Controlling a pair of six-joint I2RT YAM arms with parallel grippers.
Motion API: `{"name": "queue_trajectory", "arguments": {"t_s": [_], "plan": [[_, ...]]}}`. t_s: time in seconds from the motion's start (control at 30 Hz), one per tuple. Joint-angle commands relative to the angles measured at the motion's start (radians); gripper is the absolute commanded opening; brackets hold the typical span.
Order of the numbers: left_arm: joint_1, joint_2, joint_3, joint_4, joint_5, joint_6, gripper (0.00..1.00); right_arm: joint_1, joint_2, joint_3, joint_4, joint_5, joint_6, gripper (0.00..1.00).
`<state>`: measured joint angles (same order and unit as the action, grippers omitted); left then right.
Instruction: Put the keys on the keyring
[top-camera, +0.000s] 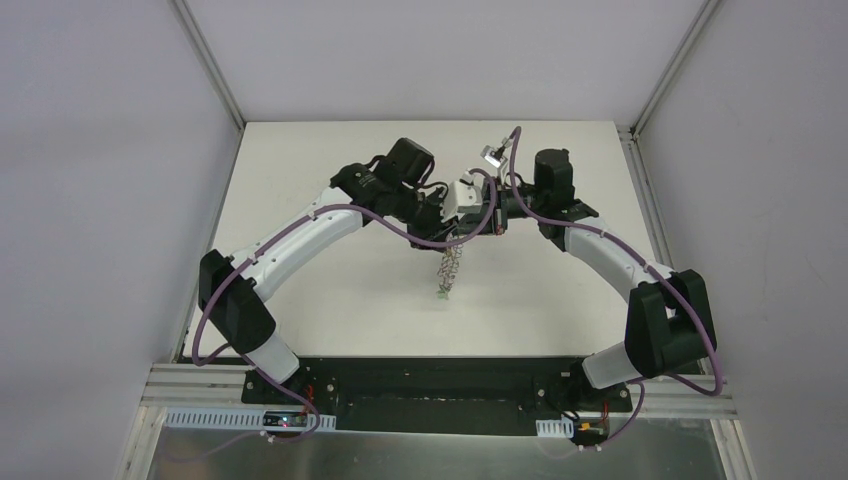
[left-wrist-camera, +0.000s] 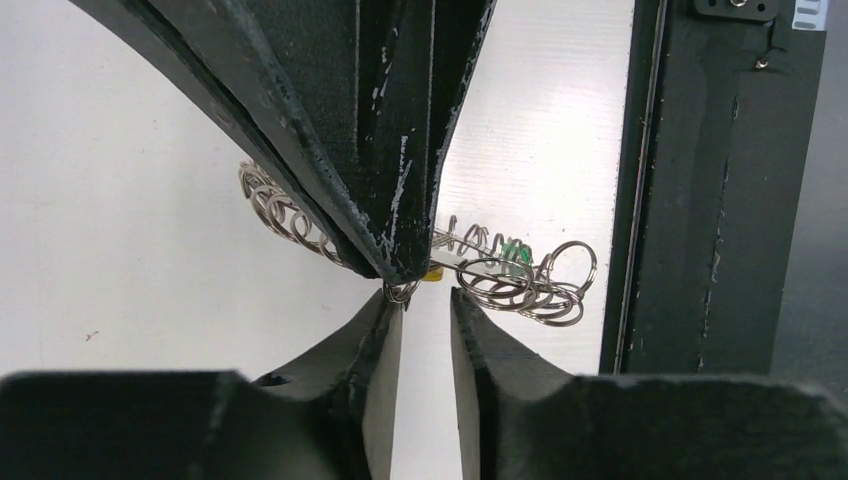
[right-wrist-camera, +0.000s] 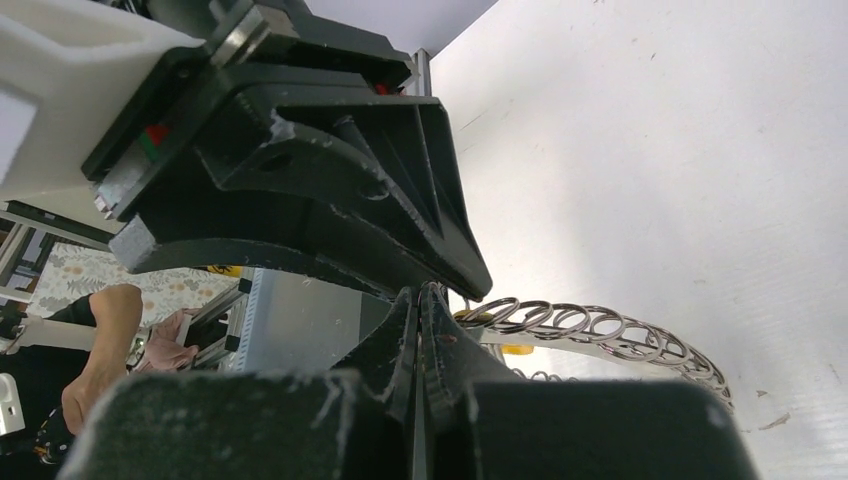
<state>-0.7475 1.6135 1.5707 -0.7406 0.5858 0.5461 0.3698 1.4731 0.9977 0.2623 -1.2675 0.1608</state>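
The keyring (top-camera: 451, 268) hangs over the middle of the table from where the two grippers meet, and the green key (top-camera: 442, 293) dangles at its lower end. My right gripper (right-wrist-camera: 420, 300) is shut on one of its wire loops (left-wrist-camera: 402, 292). The silver loops (right-wrist-camera: 580, 320) and flat band curve away to the right, with the yellow key head (right-wrist-camera: 515, 349) just under them. My left gripper (left-wrist-camera: 428, 297) stands open right below that pinch, its left fingertip (left-wrist-camera: 392, 305) touching the held loop, with nothing between the jaws. More loops (left-wrist-camera: 520, 282), the yellow key (left-wrist-camera: 437, 271) and the green key (left-wrist-camera: 515, 250) lie behind.
The black base plate (top-camera: 440, 385) runs along the near table edge, seen as a dark rail (left-wrist-camera: 700, 200) in the left wrist view. White walls enclose the table on three sides. A person's arm (right-wrist-camera: 100, 330) shows beyond the table.
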Motion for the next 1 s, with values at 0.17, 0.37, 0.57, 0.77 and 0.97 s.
{"name": "queue_trajectory", "arguments": {"t_s": [0.17,0.37,0.57,0.77,0.97], "plan": [[0.03,-0.047,0.003,-0.012,0.057,-0.058,0.44,-0.012,-0.035,-0.028,0.071,-0.092,-0.065,0.0],[0.073,-0.022,0.043,-0.02,0.189,-0.108,0.45,-0.011,-0.04,-0.041,0.07,-0.123,-0.088,0.0],[0.087,0.033,0.076,-0.025,0.312,-0.168,0.4,-0.012,-0.049,-0.041,0.07,-0.128,-0.083,0.0],[0.103,0.064,0.072,0.0,0.394,-0.219,0.37,-0.012,-0.064,-0.045,0.069,-0.127,-0.081,0.0],[0.103,0.066,0.03,0.049,0.397,-0.244,0.36,-0.011,-0.065,-0.044,0.071,-0.129,-0.077,0.0]]}}
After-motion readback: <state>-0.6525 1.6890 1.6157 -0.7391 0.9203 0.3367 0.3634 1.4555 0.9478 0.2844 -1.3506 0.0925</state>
